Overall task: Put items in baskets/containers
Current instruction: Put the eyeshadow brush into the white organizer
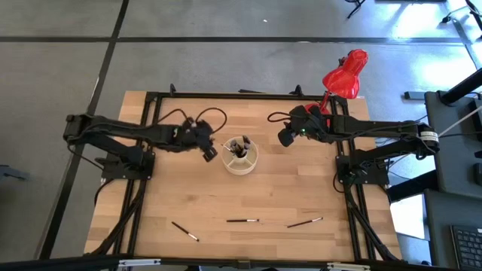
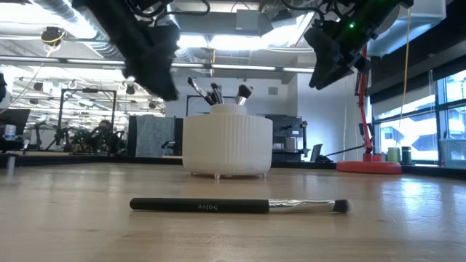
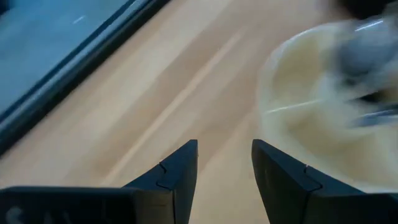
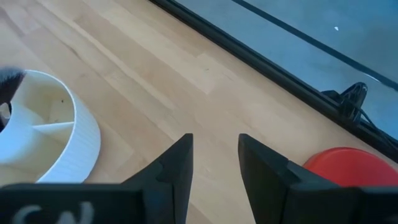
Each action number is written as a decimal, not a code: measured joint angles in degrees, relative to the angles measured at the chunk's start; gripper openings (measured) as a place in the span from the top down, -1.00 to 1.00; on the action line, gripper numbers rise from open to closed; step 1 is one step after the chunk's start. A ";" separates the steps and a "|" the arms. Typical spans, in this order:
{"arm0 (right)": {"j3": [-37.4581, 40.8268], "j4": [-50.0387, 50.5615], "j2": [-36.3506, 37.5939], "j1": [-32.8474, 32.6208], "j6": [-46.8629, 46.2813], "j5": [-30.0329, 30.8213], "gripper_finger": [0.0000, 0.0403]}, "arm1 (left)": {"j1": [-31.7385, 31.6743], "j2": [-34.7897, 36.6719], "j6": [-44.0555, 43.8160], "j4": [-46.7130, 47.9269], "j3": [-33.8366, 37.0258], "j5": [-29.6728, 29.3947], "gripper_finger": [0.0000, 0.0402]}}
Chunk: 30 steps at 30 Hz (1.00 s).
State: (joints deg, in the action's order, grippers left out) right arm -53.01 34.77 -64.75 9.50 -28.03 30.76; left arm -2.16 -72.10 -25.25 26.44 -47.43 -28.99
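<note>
Both grippers' jaws stand spread with nothing between them: the left gripper [image 1: 210, 153] hangs just beside the cream container [image 1: 240, 156], which already holds several brushes [image 2: 215, 92], and the right gripper [image 1: 287, 138] hangs near its other side. Judged step: between drop-offs, since three brushes [image 1: 242, 220] lie well apart from the container near the table [image 1: 188, 196] front edge; the next move calls for reaching down to one. The left wrist view is blurred, so which compartments are filled cannot be told.

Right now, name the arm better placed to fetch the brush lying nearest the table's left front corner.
Left, probably. That brush lies on the left arm's side; the left gripper, open and empty beside the container, looks nearer than the right gripper.
</note>
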 joint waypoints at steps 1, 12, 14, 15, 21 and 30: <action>0.00 0.02 0.00 0.00 0.00 -0.11 0.36 | 0.65 -0.02 0.70 -3.18 0.91 0.57 0.27; 0.00 -0.01 0.00 0.00 0.20 -0.41 0.36 | 5.74 -2.08 6.87 -25.92 2.16 2.95 0.27; 0.00 -0.21 0.00 0.00 0.20 -0.41 0.36 | 6.43 -3.46 8.89 -28.77 2.17 3.79 0.27; 0.00 -0.17 0.00 0.00 0.21 -0.41 0.36 | 6.72 -3.94 9.57 -29.01 2.17 3.92 0.27; 0.00 -0.09 0.00 0.00 0.24 -0.41 0.36 | 8.42 -2.43 9.81 -24.90 2.25 1.45 0.27; 0.00 1.28 0.00 -0.47 0.09 -5.57 0.36 | 12.23 8.87 2.93 -4.76 -1.41 18.01 0.27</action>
State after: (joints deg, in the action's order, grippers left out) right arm -53.01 36.05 -64.75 9.03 -27.94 25.19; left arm 10.07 -63.23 -22.32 21.68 -48.84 -10.98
